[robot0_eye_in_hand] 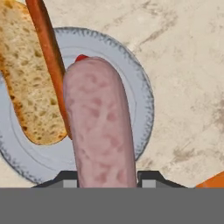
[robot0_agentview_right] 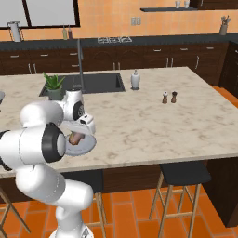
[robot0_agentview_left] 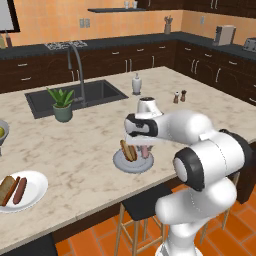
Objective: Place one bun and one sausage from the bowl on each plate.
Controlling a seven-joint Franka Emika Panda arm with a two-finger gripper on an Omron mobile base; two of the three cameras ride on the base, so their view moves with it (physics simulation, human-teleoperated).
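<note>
Holding a sausage (robot0_eye_in_hand: 100,127) over the grey plate (robot0_eye_in_hand: 140,92), bun (robot0_eye_in_hand: 26,78) beside.

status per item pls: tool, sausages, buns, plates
tool: shut on sausage, above grey plate
held sausage: in tool, hanging over grey plate
grey plate: on counter, holds one bun
bun on grey plate: tilted, one end over the rim
white plate: on counter, holds bun and sausage side by side
</note>
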